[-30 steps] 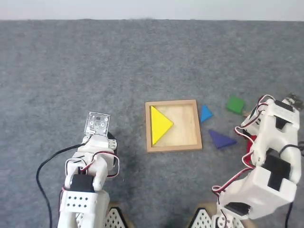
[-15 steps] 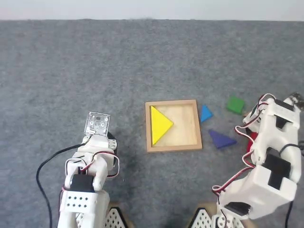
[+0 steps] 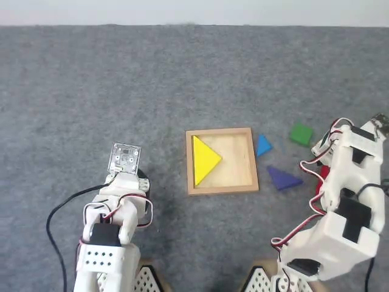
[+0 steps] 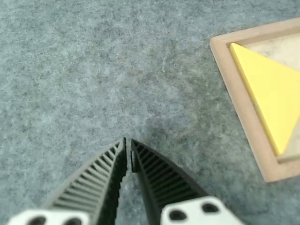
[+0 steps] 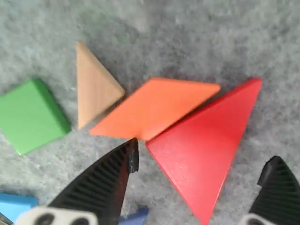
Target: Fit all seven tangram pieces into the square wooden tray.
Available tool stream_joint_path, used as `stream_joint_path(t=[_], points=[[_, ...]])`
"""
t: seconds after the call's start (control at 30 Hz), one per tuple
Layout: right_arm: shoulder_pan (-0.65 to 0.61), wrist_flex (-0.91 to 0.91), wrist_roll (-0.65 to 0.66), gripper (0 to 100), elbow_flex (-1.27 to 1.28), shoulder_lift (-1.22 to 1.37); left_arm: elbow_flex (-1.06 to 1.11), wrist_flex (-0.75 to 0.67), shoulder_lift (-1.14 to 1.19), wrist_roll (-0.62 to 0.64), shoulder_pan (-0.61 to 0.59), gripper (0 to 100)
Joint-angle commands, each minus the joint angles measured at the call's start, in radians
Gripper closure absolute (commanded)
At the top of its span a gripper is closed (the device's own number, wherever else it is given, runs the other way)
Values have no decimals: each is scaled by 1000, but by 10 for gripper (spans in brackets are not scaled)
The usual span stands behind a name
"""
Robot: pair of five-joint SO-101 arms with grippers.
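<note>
Right wrist view looks straight down on the right gripper (image 5: 205,161), its jaws spread wide on either side of a large red triangle (image 5: 211,136) lying flat on the grey felt (image 5: 197,37). One long edge of the red triangle touches an orange parallelogram (image 5: 157,105); a plain wooden triangle (image 5: 93,89) and a green square (image 5: 30,115) lie just beside. The likely trouble: one finger (image 5: 112,180) sits right at the seam between red and orange, so closing could catch or shove the orange piece, or the thin triangle could slip out and scatter its neighbours. High view adds what this close-up lacks: the square wooden tray (image 3: 220,190) at the table's middle, holding a yellow triangle (image 3: 203,159) against its left side, with a light blue triangle (image 3: 263,145) and a dark blue triangle (image 3: 282,178) just right of it. Left wrist view shows the left gripper (image 4: 127,150) pressed together over felt, left of the tray.
</note>
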Motion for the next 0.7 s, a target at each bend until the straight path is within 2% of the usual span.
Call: stream_joint_path(t=[0.0, 0.37, 0.67], points=[[-10, -18, -48, 631, -48, -13, -19, 0, -12, 5, -3, 986], [-7, -18, -61, 647, -52, 45, -19, 0, -12, 5, -3, 986], [42, 56, -60, 648, -152, 159, -19, 0, -12, 5, -3, 986]])
